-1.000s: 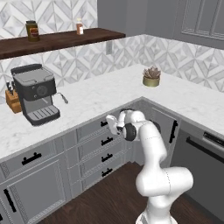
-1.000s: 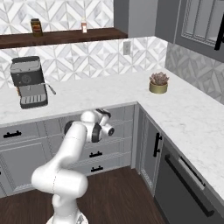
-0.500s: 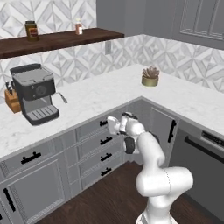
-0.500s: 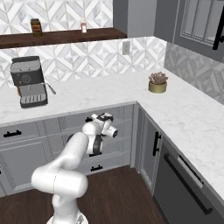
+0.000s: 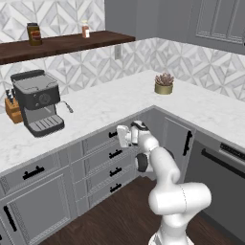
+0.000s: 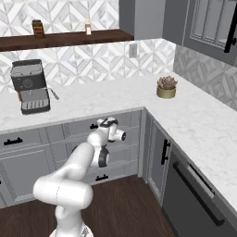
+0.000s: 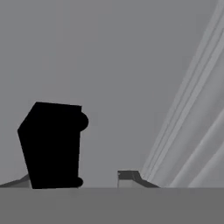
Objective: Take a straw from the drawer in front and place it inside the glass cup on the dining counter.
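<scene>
Our claw (image 5: pixel 116 136) is pressed against the top drawer (image 5: pixel 98 141), jaws narrowing around its black handle (image 7: pixel 51 144); whether they grip it, we cannot tell. If they close off-centre, they may slip when pulling. The straw presumably lies inside, hidden.

The white marble worktop (image 5: pixel 110 103) runs along the wall and turns at a corner. On it stand a dark espresso machine (image 5: pixel 37 102), a wooden knife block (image 5: pixel 13 108) just beside it, and a small potted succulent (image 5: pixel 164 83) near the corner. The brown wooden shelf (image 5: pixel 67 44) above carries a dark jar (image 5: pixel 33 34) and a small bottle (image 5: pixel 85 29).
</scene>
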### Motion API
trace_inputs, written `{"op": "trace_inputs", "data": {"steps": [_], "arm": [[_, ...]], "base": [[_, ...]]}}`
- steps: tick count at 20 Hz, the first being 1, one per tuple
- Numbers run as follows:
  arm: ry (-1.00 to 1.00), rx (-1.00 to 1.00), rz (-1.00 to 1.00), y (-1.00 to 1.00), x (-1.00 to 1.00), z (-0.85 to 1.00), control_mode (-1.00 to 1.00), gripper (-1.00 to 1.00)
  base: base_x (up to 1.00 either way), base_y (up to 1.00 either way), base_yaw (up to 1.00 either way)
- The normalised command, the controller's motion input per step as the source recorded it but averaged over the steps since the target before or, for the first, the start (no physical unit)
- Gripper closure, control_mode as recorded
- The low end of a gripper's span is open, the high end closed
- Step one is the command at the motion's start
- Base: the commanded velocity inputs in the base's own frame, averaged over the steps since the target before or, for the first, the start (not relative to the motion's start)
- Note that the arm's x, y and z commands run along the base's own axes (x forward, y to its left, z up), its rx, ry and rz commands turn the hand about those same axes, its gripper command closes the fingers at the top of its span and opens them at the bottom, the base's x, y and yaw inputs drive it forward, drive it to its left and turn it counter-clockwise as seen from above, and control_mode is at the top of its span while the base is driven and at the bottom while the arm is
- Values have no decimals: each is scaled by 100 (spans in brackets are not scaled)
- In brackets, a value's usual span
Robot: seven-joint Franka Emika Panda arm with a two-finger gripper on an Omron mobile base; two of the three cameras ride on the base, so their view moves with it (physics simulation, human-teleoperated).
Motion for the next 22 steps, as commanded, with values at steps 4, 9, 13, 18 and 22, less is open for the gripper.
{"op": "trace_inputs", "data": {"steps": [4,9,13,18,22], "arm": [[40,-25,-20,-41,-55,-57,-100,100],[37,-24,-20,-72,-93,-97,-100,100],[25,-21,-17,-94,-100,-100,-100,100],[9,-18,-13,-100,-100,-100,-100,100],[0,-13,-12,-100,-100,-100,-100,100]], "base": [[0,0,0],[0,0,0],[0,0,0],[0,0,0],[0,0,0]]}}
